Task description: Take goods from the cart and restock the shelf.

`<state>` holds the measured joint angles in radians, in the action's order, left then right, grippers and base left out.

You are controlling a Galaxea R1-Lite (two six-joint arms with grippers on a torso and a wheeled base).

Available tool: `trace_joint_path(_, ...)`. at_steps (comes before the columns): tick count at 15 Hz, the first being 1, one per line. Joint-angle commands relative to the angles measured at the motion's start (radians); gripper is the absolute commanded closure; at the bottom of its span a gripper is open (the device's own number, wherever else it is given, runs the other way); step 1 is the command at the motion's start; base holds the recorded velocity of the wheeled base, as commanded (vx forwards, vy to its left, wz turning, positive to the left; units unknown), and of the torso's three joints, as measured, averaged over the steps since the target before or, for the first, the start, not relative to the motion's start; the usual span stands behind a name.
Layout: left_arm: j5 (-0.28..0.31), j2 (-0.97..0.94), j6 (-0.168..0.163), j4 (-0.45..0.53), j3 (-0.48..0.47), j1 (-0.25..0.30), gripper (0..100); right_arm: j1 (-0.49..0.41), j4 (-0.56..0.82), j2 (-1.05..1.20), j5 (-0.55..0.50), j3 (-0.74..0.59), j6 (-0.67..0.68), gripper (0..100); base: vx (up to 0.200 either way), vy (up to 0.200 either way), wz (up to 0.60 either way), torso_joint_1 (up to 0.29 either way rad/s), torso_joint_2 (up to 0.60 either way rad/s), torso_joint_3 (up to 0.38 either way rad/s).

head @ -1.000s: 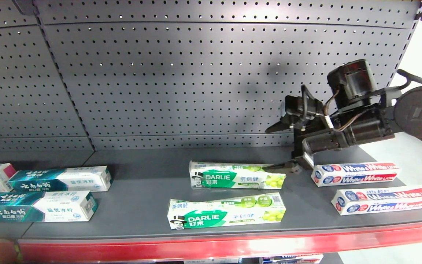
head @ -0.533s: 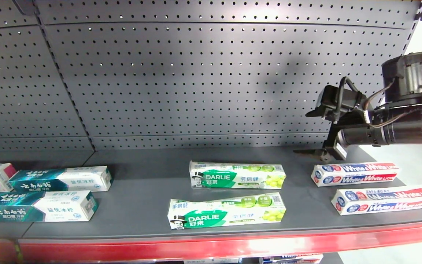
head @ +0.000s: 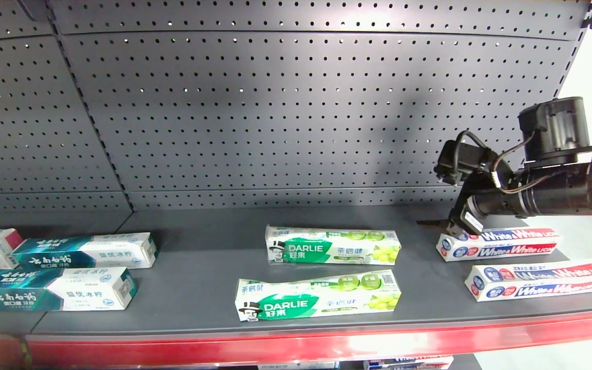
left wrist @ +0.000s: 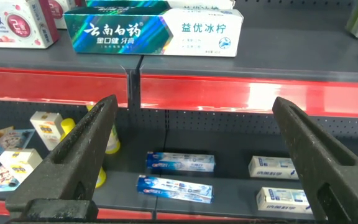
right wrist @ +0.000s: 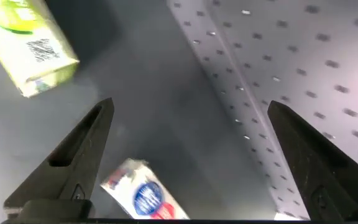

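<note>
A grey shelf (head: pixel 198 272) with a red front edge is seen before a wall full of little holes. Behind the front green box (head: pixel 318 298) a second green box (head: pixel 333 246) is laid. Farther back and to its right, the right gripper (right wrist: pixel 189 104) is spread wide and empty, at the end of a white, red and blue box (head: pixel 499 244). Far to its left, the left gripper (left wrist: pixel 194 101) is spread wide and empty too, below a teal box (left wrist: pixel 154 28).
</note>
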<state>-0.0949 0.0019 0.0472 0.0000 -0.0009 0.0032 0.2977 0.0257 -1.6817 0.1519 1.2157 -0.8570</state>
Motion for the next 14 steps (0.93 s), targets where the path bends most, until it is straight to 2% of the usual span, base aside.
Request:
trace_joint_path(1, 0.000, 0.000, 0.000, 0.000, -0.001, 0.000, 0, 0.003, 0.000, -0.038, 0.000, -0.002, 0.000, 0, 0.000, 0.000, 0.00, 0.000, 0.00, 0.000)
trace_joint_path(6, 0.000, 0.000, 0.000, 0.000, -0.001, 0.000, 0, 0.008, -0.018, -0.052, 0.000, -0.047, 0.000, 0, 0.000, 0.000, 0.00, 0.000, 0.00, 0.000)
trace_joint_path(14, 0.000, 0.000, 0.000, 0.000, -0.001, 0.000, 0, 0.074, -0.058, -0.110, 0.001, -0.013, 0.019, 0, 0.000, 0.000, 0.00, 0.000, 0.00, 0.000)
